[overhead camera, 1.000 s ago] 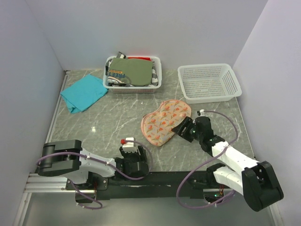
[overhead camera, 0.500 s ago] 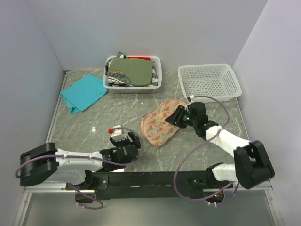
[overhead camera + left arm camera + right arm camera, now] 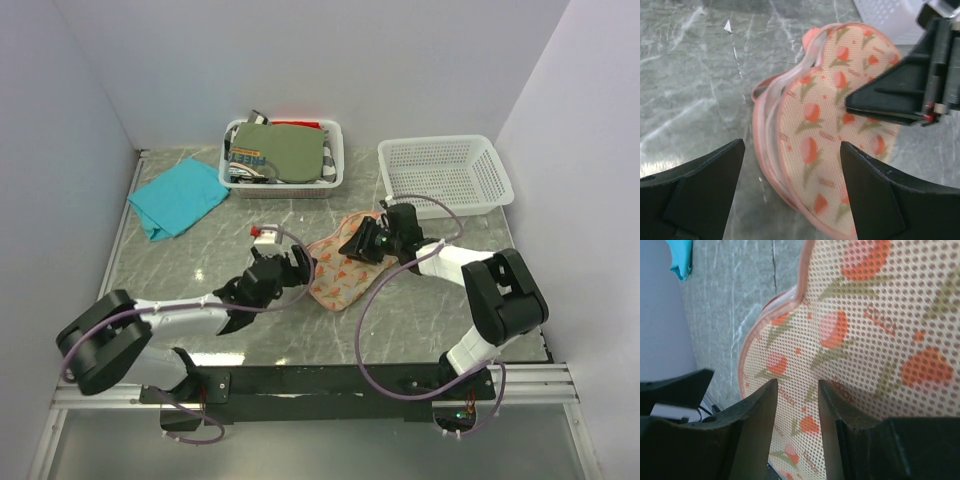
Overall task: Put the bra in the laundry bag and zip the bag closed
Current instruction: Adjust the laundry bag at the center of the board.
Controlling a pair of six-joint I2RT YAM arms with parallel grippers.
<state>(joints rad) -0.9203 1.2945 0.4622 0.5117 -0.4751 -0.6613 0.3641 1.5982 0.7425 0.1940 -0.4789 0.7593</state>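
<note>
Right, the flat two-lobed pinkish-beige mesh laundry bag with orange tulip print (image 3: 335, 277) lies mid-way across the grey marble table (image 3: 200, 250), between the two arms.

The small rust-orange bra is not plainly in view anywhere. A dark-red sliver (image 3: 771, 304) shows under the bag's rim in the right wrist view. It may be the bra tucked inside, but the view is too tight to be sure. If so, the placing step looks done.

The zip looks not yet closed. In the left wrist view the rims at the left lobe sit in separate layers with a gap along the edge. I can't make out the zip pull.

The left gripper (image 3: 293, 268) has its jaws spread wide. It sits just beside the bag's left lobe and faces it, holding nothing.

The right gripper (image 3: 797, 387) is over the bag's waist on the top shell. Its jaws are part-way apart with a narrow gap. Flat mesh shows through the gap, and nothing is visibly nipped.

Left to do, as I judge it: steady the bag, find the pull and run the zip round.
</note>
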